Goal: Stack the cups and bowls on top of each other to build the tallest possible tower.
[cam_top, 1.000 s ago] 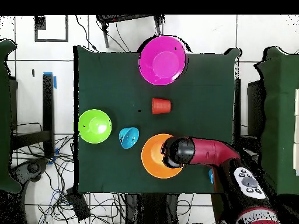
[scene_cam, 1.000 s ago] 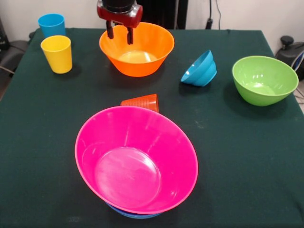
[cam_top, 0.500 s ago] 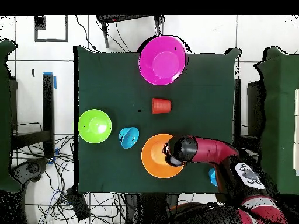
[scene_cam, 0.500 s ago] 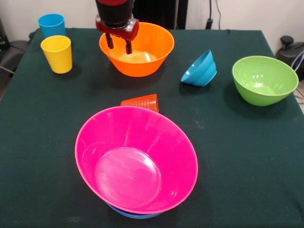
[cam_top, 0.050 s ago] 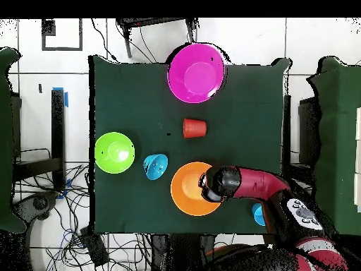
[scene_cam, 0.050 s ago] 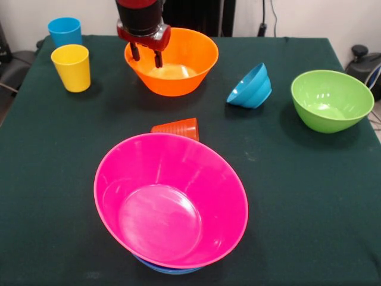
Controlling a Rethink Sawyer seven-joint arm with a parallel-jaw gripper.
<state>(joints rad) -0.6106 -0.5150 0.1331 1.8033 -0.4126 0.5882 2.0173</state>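
Observation:
My gripper [scene_cam, 0.050 s ago: 147,56] is open, and its two fingers hang down over the left part of the large yellow-orange bowl [scene_cam, 0.050 s ago: 178,65], close to the rim. In the overhead view the gripper [cam_top, 0.050 s ago: 208,189] covers that bowl's [cam_top, 0.050 s ago: 185,189] right side. The tower [scene_cam, 0.050 s ago: 172,202] stands nearest the camera, a large pink bowl with a blue rim [scene_cam, 0.050 s ago: 166,269] showing beneath it. Just behind it an orange-red ribbed cup [scene_cam, 0.050 s ago: 177,127] lies on its side. At the far left corner stand a yellow cup [scene_cam, 0.050 s ago: 71,67] and a sky blue cup [scene_cam, 0.050 s ago: 65,31].
A small ridged blue bowl [scene_cam, 0.050 s ago: 250,87] rests tilted to the right of the yellow-orange bowl. Further right a green bowl [scene_cam, 0.050 s ago: 331,100] stands upright. The dark green cloth [scene_cam, 0.050 s ago: 309,196] covers the table. In the overhead view my arm [cam_top, 0.050 s ago: 261,187] hides the yellow cup.
The gripper has come down and moved slightly left in the front view, toward the yellow-orange bowl's left rim. Its fingers stay apart. Bowls and cups have not moved.

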